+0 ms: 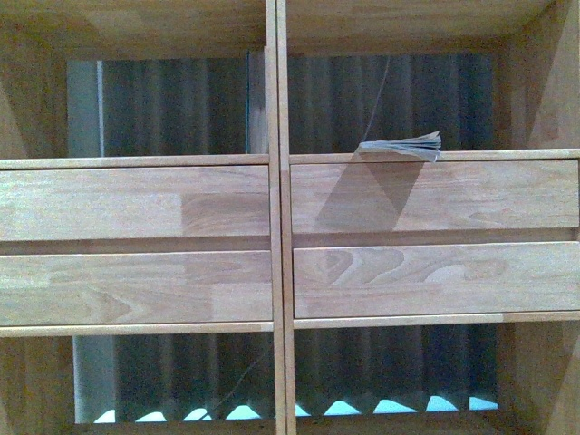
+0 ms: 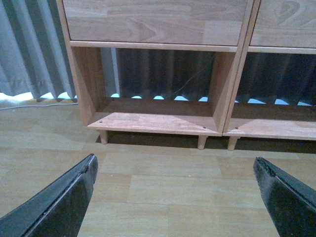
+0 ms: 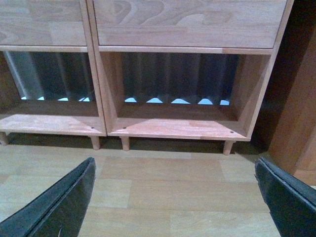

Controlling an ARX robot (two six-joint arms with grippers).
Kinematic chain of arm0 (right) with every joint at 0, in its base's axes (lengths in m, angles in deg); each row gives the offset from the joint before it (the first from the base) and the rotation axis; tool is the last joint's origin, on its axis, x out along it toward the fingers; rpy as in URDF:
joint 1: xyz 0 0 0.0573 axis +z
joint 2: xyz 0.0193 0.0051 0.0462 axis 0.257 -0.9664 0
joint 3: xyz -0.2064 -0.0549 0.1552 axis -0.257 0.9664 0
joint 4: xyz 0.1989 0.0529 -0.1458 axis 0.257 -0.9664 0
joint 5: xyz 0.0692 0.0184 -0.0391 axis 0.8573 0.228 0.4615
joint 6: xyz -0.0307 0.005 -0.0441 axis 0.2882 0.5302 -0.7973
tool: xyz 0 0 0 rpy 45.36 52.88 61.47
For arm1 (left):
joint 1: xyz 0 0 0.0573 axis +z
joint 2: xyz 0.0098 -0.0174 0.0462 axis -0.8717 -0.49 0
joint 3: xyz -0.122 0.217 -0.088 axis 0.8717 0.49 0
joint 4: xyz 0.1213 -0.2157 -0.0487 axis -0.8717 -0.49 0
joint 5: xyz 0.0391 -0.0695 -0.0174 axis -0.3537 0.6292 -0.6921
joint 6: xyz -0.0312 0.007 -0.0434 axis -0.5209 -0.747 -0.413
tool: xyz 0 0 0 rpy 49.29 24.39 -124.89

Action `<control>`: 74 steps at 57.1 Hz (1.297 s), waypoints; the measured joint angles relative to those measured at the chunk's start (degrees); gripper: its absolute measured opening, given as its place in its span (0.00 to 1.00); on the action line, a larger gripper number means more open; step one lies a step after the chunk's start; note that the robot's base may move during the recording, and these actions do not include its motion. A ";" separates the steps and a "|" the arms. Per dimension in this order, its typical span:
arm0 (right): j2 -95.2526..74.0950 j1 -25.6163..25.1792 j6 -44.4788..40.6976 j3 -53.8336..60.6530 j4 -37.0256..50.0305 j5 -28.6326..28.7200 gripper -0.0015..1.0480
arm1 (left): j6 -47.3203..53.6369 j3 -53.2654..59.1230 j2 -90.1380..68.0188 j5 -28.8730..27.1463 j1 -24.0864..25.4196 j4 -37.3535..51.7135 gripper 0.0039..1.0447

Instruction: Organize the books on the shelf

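You can see the thin softcover (image 1: pixel 403 145) lying flat at the front edge of the upper right cubby of the shelf (image 1: pixel 136 204). Your left hand (image 2: pixel 173 197) and right hand (image 3: pixel 173 197) are both spread wide, holding nothing, low over the wood floor (image 2: pixel 163 168).

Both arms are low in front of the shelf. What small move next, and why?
Probably raise the right gripper toward the thin softcover, which lies flat at the front edge of the upper right cubby. It and the left gripper are open and empty, facing only the bottom cubbies.
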 joint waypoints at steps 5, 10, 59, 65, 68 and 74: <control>0.00 0.00 0.00 0.00 0.00 0.04 0.93 | 0.00 0.00 0.00 0.00 0.00 0.00 0.93; 0.00 0.00 0.00 0.00 0.00 0.00 0.93 | 0.00 0.00 0.00 0.02 0.00 0.00 0.93; 0.00 0.00 0.00 0.00 0.00 -0.07 0.93 | 0.00 0.00 0.00 0.02 0.00 0.00 0.93; 0.00 0.00 0.00 0.00 -0.02 0.13 0.93 | 0.00 0.00 0.00 -0.02 0.00 -0.02 0.93; 0.00 0.00 0.00 0.00 -0.02 0.04 0.93 | 0.00 0.00 0.00 -0.02 0.00 -0.02 0.93; 0.00 0.00 0.00 0.00 -0.02 0.02 0.93 | 0.00 0.00 0.00 0.02 0.00 -0.02 0.93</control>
